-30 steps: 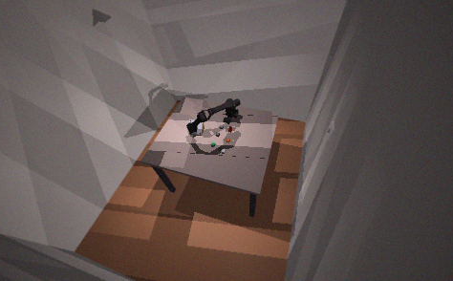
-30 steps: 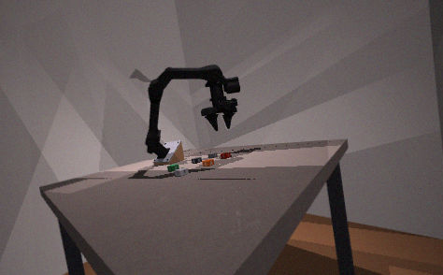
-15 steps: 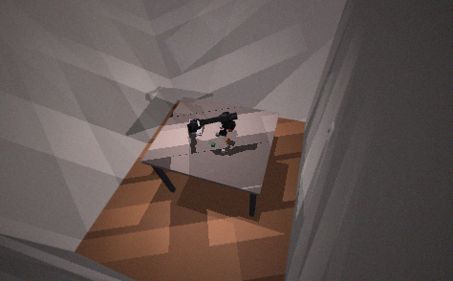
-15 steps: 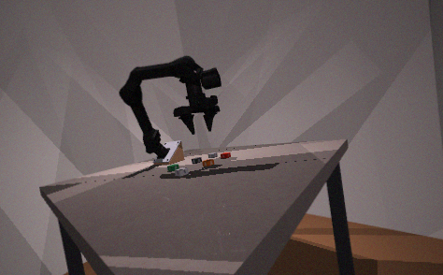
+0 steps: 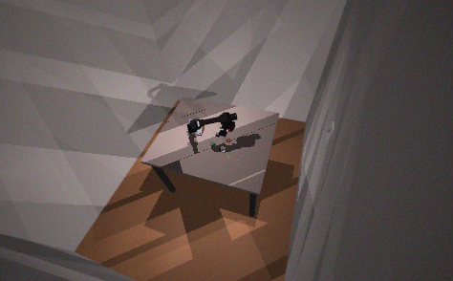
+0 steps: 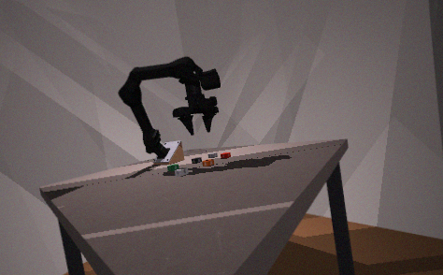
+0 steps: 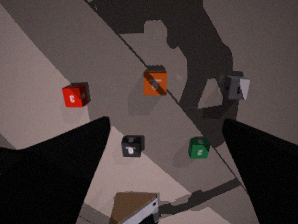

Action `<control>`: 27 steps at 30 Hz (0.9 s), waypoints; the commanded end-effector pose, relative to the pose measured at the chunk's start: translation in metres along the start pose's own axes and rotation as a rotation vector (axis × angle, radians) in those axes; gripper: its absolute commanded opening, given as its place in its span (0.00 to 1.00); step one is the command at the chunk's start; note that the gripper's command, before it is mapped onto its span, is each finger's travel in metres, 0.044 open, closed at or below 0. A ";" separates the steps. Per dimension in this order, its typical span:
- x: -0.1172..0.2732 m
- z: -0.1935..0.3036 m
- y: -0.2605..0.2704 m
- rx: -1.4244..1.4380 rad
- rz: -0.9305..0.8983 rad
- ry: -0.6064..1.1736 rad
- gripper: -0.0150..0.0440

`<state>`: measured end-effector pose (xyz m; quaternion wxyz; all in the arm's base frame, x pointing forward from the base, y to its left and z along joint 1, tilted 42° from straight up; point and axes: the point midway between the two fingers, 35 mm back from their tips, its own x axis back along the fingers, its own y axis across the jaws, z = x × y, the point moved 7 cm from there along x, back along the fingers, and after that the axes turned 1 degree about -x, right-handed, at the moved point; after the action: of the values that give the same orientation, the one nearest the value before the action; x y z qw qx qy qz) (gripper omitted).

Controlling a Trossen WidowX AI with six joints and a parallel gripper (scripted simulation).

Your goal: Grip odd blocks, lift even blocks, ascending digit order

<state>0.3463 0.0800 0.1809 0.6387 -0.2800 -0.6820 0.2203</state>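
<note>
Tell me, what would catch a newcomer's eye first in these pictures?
A black arm arches high over the table, its open tool hanging empty, well above everything. Below it lie small coloured blocks: red, orange, green, black, grey and white.

- Six blocks point(image 7: 156, 83) on the desk point(image 6: 221, 196), well apart, none touching.
- In the wrist view: three in the upper row, two in the lower row nearer the arm base point(image 7: 133, 219).
- End effector point(image 6: 198, 123) above them, spread wide, gripping nothing.
</note>
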 end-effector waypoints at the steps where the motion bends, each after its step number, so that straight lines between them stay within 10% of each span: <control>1: 0.000 0.000 -0.001 0.006 0.006 0.001 0.93; 10: 0.001 -0.009 -0.113 0.005 0.009 0.000 0.93; 27: 0.001 -0.009 -0.117 0.005 0.010 0.000 0.93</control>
<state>0.3435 -0.0061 0.2580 0.6383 -0.2814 -0.6810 0.2227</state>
